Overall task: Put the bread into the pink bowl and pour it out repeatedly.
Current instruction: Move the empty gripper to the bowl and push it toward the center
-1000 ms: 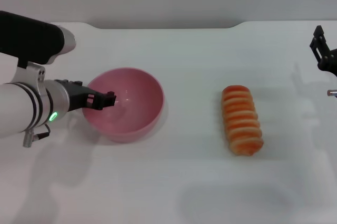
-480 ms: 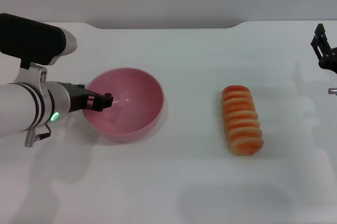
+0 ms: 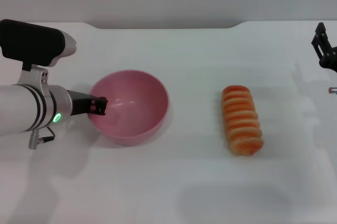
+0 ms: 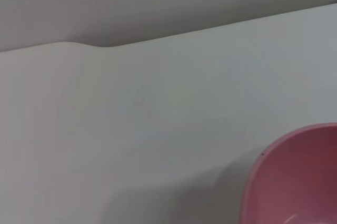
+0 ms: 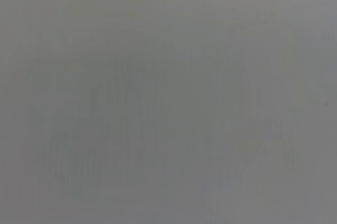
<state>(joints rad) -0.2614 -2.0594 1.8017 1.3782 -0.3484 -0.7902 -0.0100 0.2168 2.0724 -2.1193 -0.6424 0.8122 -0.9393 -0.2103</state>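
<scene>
On the white tabletop (image 3: 174, 182) the pink bowl (image 3: 131, 105) stands upright toward the robot's left, its glossy inside holding nothing. The left end effector (image 3: 100, 106) reaches in level from the left side and sits at the bowl's left rim, its dark fingertips still closing on the rim wall. The left wrist view shows only bare tabletop and a curved part of the pink bowl (image 4: 295, 182) in one corner. The bread (image 3: 241, 120), an orange-brown loaf with pale cream ridges across it, lies flat on the tabletop well apart from the bowl, on the robot's right, its long axis running roughly away from the robot. The right end effector (image 3: 326, 50) is parked at the far right edge of the head view, above the tabletop; whether its fingers are apart or together cannot be told. The right wrist view is a plain grey field.
</scene>
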